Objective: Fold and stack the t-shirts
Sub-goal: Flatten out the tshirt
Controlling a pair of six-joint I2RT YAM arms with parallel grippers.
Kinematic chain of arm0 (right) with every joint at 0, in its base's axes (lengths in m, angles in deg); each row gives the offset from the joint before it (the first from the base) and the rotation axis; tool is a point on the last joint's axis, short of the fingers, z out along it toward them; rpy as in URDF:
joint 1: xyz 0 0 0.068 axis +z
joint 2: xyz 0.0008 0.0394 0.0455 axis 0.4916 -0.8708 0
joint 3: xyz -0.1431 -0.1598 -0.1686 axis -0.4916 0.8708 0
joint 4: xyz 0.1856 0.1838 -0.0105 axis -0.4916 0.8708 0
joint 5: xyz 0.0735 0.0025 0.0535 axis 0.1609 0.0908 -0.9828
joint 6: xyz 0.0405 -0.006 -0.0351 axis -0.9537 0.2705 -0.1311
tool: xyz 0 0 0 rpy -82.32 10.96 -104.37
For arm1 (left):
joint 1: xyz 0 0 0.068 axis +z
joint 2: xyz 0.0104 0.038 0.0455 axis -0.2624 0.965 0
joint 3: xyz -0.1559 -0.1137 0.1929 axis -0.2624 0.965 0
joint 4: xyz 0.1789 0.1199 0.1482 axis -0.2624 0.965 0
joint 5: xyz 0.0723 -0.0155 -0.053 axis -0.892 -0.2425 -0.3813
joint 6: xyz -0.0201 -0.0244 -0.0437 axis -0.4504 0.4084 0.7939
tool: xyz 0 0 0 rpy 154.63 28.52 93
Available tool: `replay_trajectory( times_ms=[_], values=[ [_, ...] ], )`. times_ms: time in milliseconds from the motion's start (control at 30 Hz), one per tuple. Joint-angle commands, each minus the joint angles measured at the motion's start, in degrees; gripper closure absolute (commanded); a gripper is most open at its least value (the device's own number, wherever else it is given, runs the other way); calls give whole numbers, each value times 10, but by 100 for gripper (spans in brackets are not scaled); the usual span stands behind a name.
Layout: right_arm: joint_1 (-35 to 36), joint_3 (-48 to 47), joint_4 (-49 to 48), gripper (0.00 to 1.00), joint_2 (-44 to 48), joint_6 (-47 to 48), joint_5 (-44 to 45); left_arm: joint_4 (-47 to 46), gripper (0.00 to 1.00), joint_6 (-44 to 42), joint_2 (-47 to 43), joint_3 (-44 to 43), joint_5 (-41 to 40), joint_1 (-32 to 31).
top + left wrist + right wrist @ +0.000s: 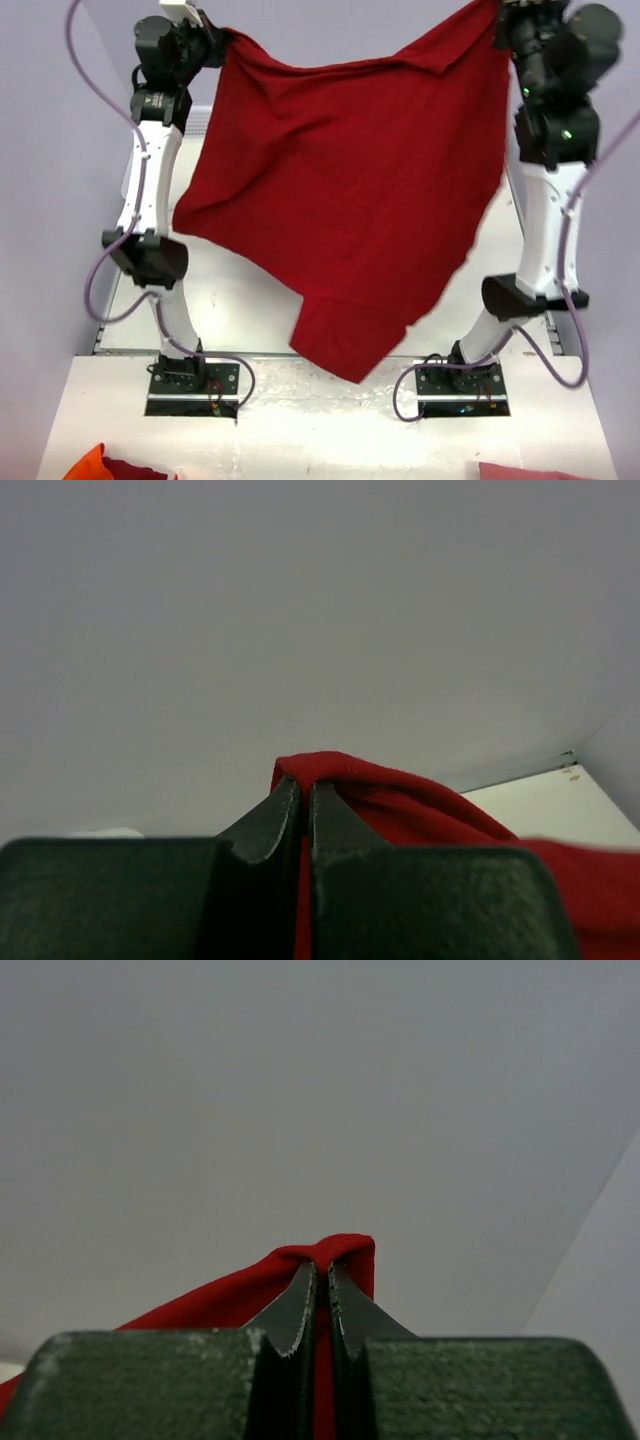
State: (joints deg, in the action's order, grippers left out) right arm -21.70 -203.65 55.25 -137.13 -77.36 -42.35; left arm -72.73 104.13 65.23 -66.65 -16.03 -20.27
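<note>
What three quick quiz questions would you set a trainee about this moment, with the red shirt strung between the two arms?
1. True or false: the dark red t-shirt lies flat on the table.
2. Look at the left gripper and the right gripper. Which is shut on the shirt? A: left only. B: right only. C: both.
3. Fill in: seen from above, the shirt's lowest corner shows between the two arms' ____.

Key
1. False: it hangs in the air, spread between the arms.
2. C: each pinches a bunched edge of cloth.
3. bases
</note>
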Motion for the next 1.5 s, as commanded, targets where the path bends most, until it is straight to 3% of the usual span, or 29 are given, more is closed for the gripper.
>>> replay_trajectory(
  times_ms=[0,133,267,533,600,700,800,833,900,933,1033,1133,1267,1467],
  values=[
    [-40,-33,-75,100,-7,-5,-50,-97,100,53,43,-61,90,51],
    [-66,-40,-87,100,-17,-17,-74,-203,100,101,68,-60,130,74],
    [-93,-38,-90,100,-13,-41,-94,-239,100,116,54,-41,142,81],
    [-102,52,-63,100,12,-64,-95,-225,100,130,71,-27,191,99],
    [-102,132,-43,100,34,-78,-72,-190,100,118,74,-8,213,98],
    [-100,287,-31,100,86,-124,-44,-96,100,93,58,55,207,92],
    [-97,465,-29,100,138,-167,-25,-29,100,88,27,177,212,81],
    [-94,558,-33,100,180,-179,-25,-21,100,88,13,256,208,74],
    [-91,635,-42,100,222,-225,13,-10,100,97,-45,344,150,57],
    [-90,691,-41,100,259,-239,21,-14,100,100,-69,430,128,35],
    [-88,739,-11,100,304,-277,48,0,100,87,-143,528,61,-35],
    [-87,719,63,100,324,-302,62,44,99,83,-202,586,-1,-68],
    [-83,746,117,100,358,-339,38,83,97,104,-264,663,-12,-69],
    [-41,847,125,100,378,-365,41,159,100,81,-325,721,-136,-71]
  ],
)
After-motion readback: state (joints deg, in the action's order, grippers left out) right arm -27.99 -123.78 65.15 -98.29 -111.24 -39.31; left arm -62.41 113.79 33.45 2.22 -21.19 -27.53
